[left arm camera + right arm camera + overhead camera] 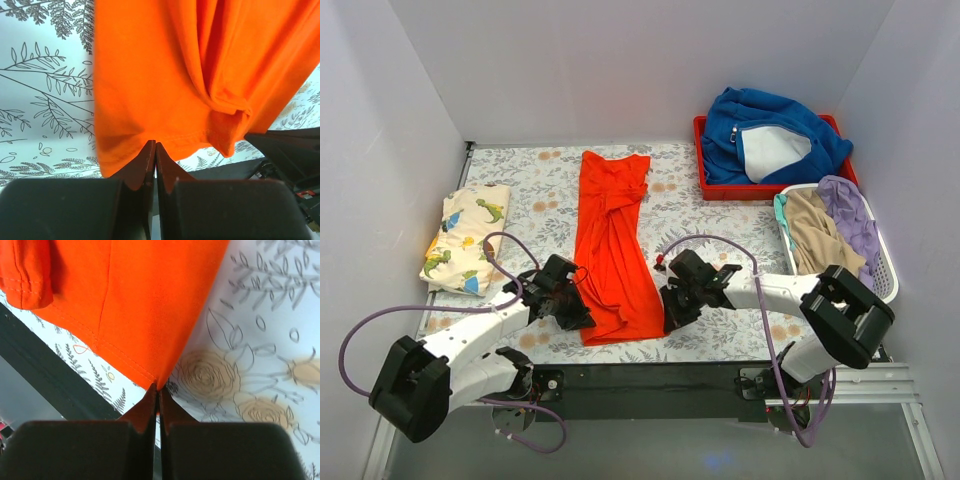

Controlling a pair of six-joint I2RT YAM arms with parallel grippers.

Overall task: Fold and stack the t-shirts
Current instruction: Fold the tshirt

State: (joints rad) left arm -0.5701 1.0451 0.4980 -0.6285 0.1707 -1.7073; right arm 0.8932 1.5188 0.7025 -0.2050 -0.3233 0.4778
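The bright orange-red t-shirt (612,250) lies as a long narrow strip down the middle of the floral table. My left gripper (577,308) is shut on its near left hem corner (150,135). My right gripper (667,315) is shut on its near right hem corner (155,375). Both hold the hem just above the table. The cream dinosaur t-shirt (468,238) lies folded at the far left, apart from both grippers.
A red tray (704,182) at the back right holds the thick blue garment (770,135). A white basket (888,270) on the right holds beige and lilac clothes. The table's black front edge (650,385) runs just below the grippers. White walls enclose the table.
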